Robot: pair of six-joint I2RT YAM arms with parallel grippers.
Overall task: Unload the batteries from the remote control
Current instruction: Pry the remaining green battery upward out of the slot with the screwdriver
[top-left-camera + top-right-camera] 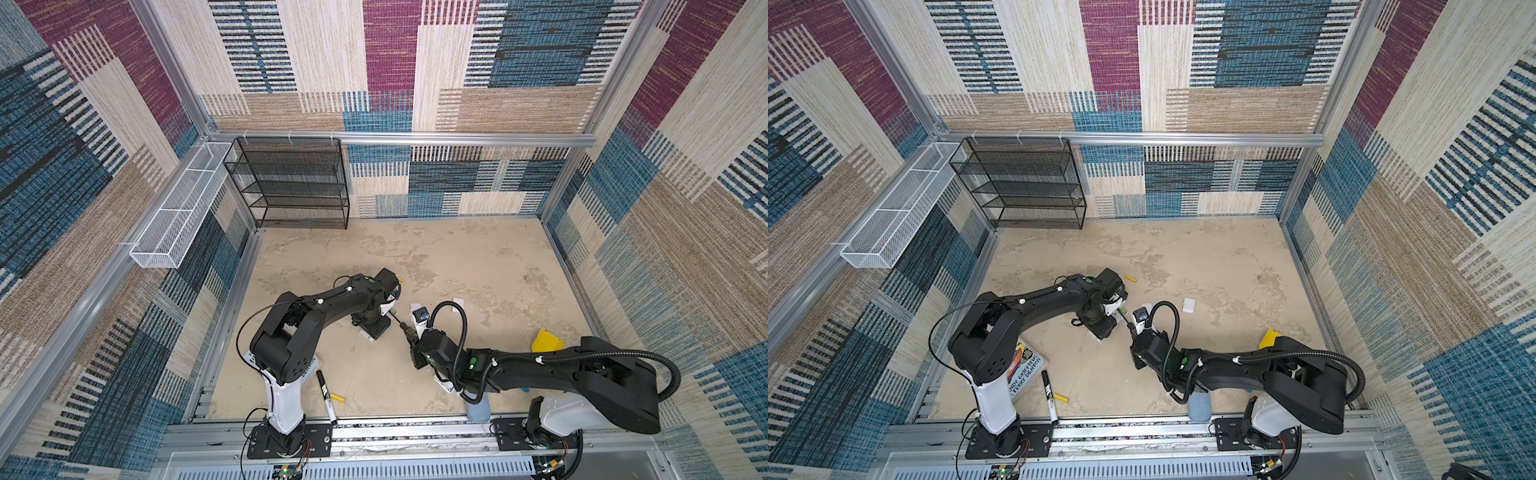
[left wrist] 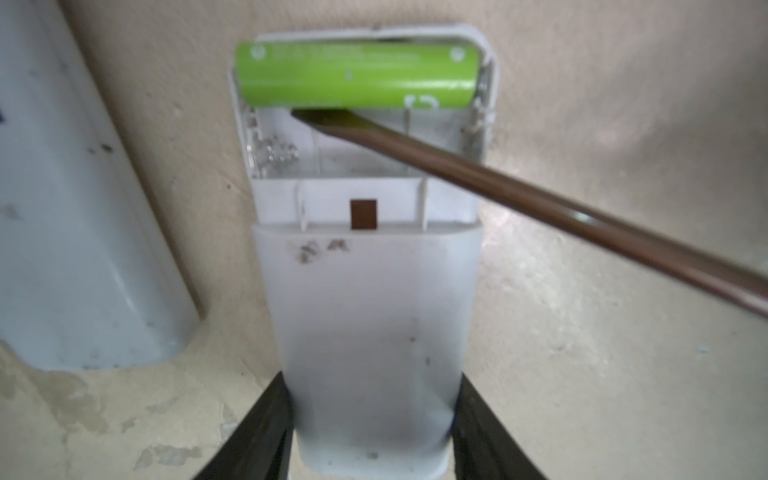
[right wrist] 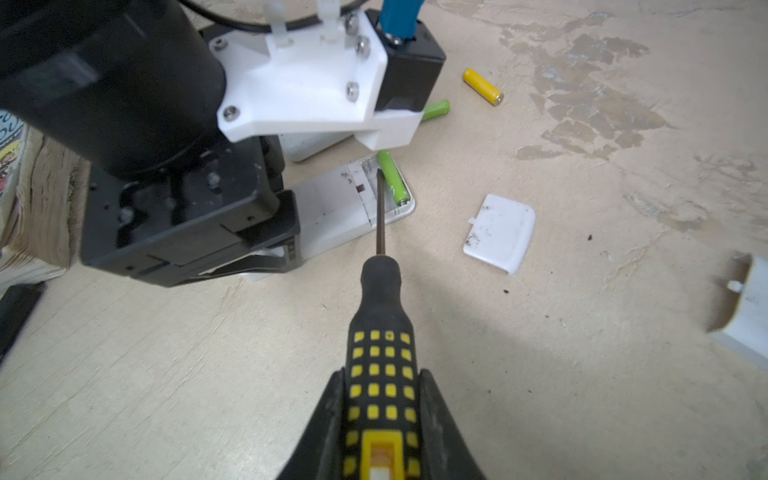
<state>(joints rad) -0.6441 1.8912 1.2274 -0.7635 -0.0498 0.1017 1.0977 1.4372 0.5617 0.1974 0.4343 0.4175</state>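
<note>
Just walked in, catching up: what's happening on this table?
The left end effector clamps the white remote; its cover lies off nearby. The right end effector holds a screwdriver, tip against the one green battery in the compartment; the neighbouring slot is empty. A loose green battery and two yellow batteries lie on the table.

Tabletop (image 1: pixel 478 266) carries remote (image 3: pixel 332 216), yellow battery (image 3: pixel 483 86), cover (image 3: pixel 500 232), marker (image 1: pixel 325 395).

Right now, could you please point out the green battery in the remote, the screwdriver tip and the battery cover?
green battery (image 2: pixel 357 75), left wrist view, mid-body.
screwdriver tip (image 2: pixel 313 119), left wrist view, blade end.
battery cover (image 3: pixel 500 232), right wrist view, centre of face.
</note>
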